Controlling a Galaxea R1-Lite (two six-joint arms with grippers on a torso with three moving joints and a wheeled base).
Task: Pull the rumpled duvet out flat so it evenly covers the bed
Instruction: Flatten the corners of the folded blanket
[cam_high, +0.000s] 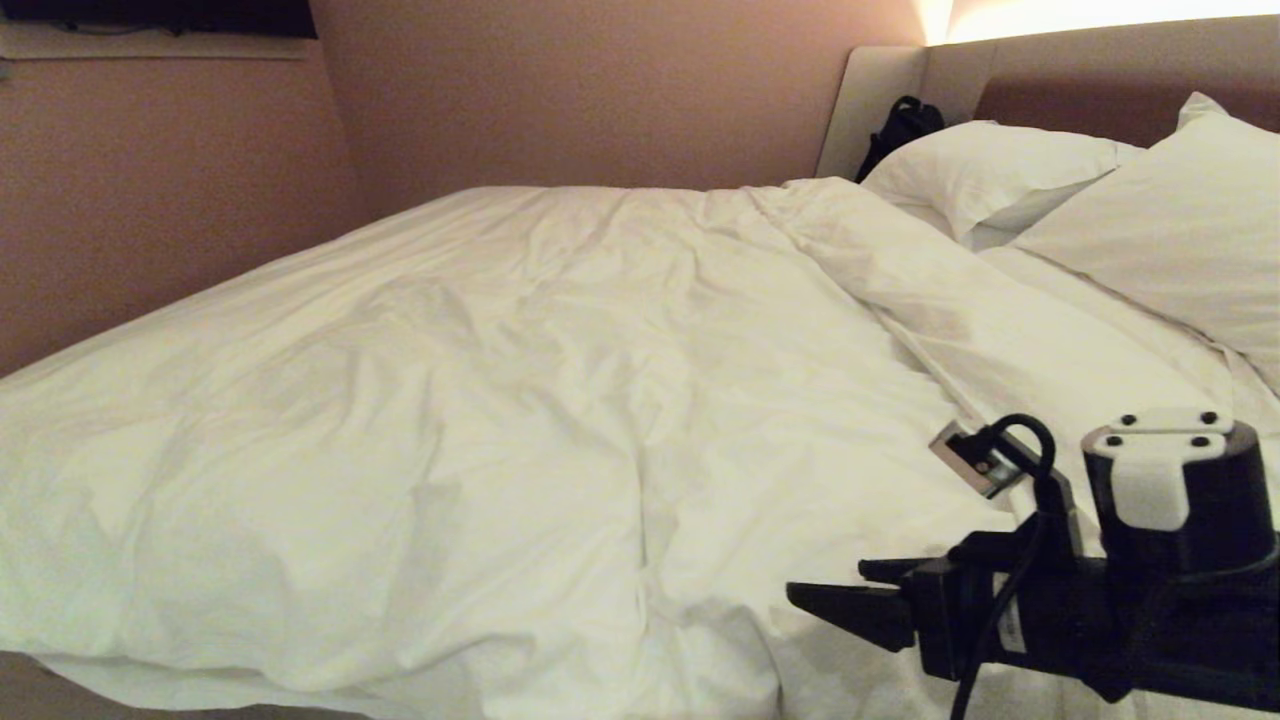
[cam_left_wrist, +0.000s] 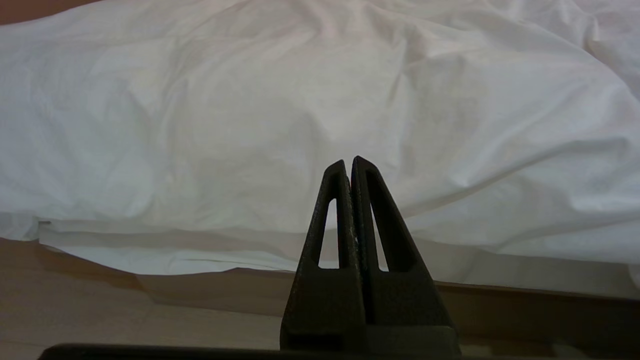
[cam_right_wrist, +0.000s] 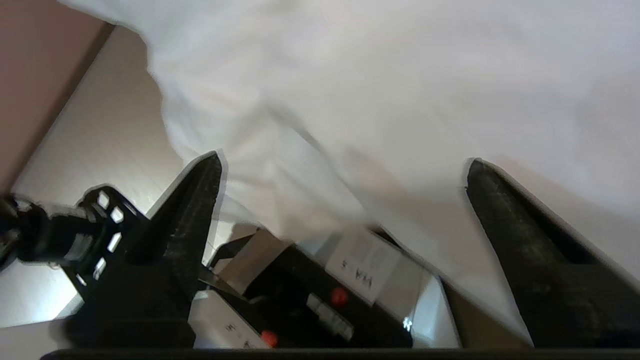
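The white creased duvet (cam_high: 480, 400) lies spread over most of the bed (cam_high: 1100, 95), with a thick fold running from the pillows toward the near side. My right gripper (cam_high: 825, 585) hovers over the duvet's near right part, pointing left. In the right wrist view that gripper (cam_right_wrist: 345, 160) is open, its fingers wide apart with nothing between them and the duvet (cam_right_wrist: 400, 75) beyond. My left gripper (cam_left_wrist: 348, 162) is shut and empty. It sits low beside the bed, facing the duvet's hanging near edge (cam_left_wrist: 300, 90), and is outside the head view.
Two plump white pillows (cam_high: 990, 170) (cam_high: 1180, 230) lean at the headboard. A black bag (cam_high: 905, 125) sits in the far corner by the headboard. A pink wall (cam_high: 150, 200) runs along the bed's far side. The bed's base plinth (cam_left_wrist: 550, 310) meets the floor (cam_left_wrist: 100, 310) below.
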